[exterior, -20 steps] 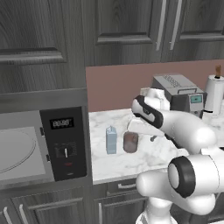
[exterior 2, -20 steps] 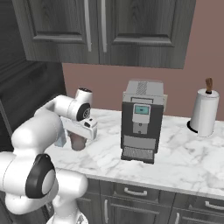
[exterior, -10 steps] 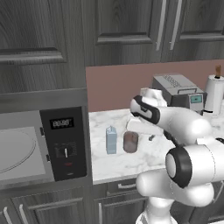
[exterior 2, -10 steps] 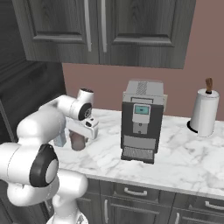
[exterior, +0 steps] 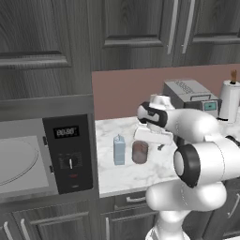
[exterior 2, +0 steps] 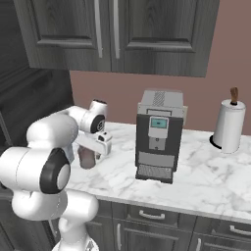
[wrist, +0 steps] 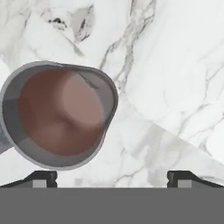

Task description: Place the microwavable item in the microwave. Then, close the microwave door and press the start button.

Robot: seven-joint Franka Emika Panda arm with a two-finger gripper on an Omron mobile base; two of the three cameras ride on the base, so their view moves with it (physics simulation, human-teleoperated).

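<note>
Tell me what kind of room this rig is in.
A kitchen, rendered rather than real. Dark wood cabinets hang above a marble counter, with a built-in microwave at one end and a coffee machine and paper towel roll along the wall.

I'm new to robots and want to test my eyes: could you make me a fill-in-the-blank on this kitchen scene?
1. The gripper hovers above the brownish ____.
2. Its jaws are ____.
3. Beside the cup stands a light blue ____.
4. The microwave door is ____.

Missing words: cup; open; carton; closed
</note>
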